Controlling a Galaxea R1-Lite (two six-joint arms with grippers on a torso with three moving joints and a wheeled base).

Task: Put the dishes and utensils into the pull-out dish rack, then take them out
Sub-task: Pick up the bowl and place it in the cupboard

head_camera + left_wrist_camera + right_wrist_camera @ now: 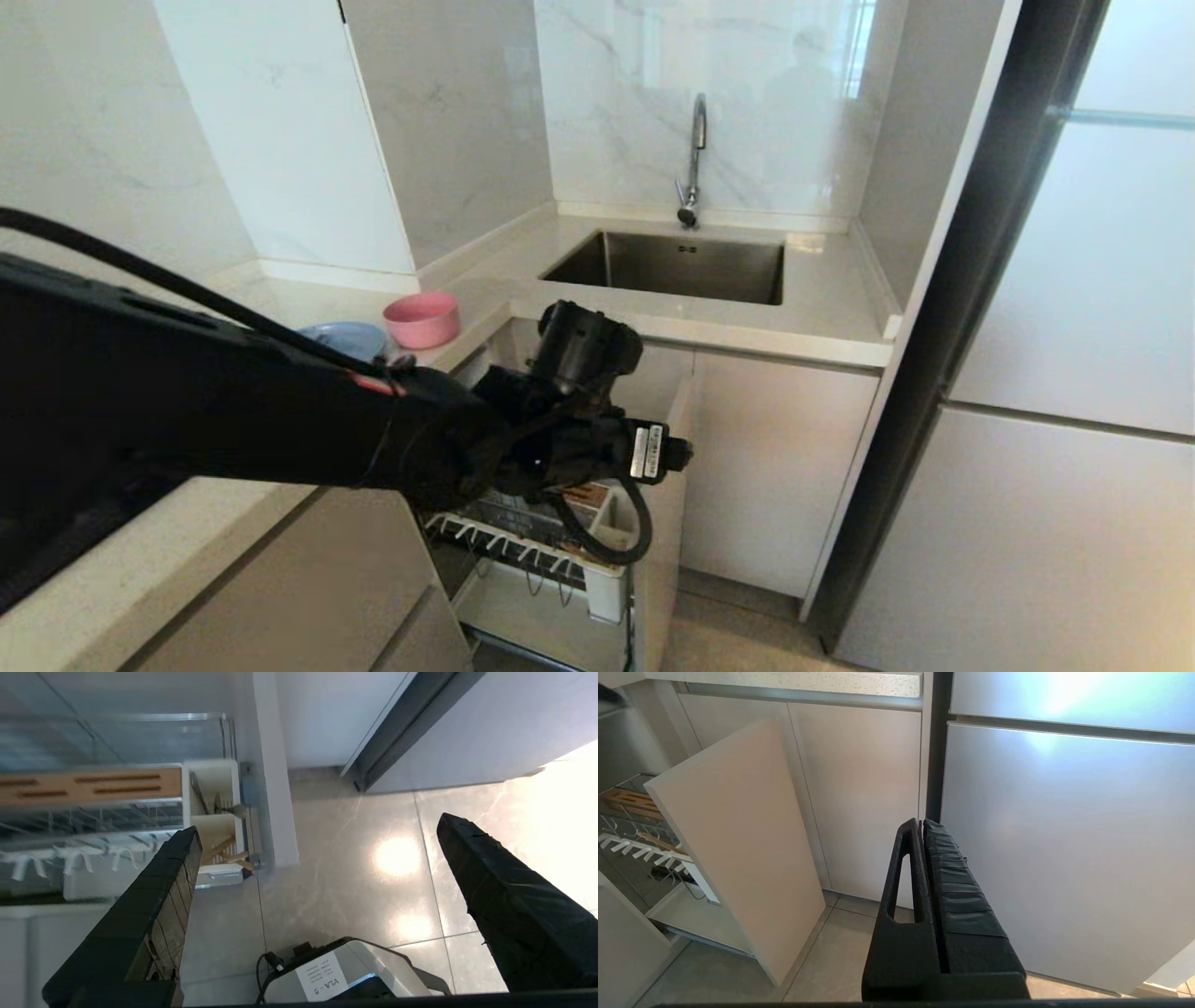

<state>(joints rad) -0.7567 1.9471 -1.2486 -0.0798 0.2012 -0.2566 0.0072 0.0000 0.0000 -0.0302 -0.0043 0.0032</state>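
The pink bowl [422, 319] and the light-blue plate [345, 338] sit side by side on the counter left of the sink. Below them the pull-out dish rack [523, 551] stands drawn out. Its white utensil cup [215, 812] holds the silver spoon [219, 805] in one compartment and the wooden chopsticks [229, 851] in the other. My left arm [560, 429] reaches over the rack. My left gripper [317, 826] hangs open and empty above the floor, beside the cup. My right gripper [922, 823] is shut on nothing, parked low before the cabinet fronts.
The rack's beige front panel [738, 835] juts into the aisle. A steel sink [681, 266] with a faucet [693, 159] lies behind. Tall grey doors [1074, 373] stand at right. The robot's base [336, 970] is on the tiled floor under the left gripper.
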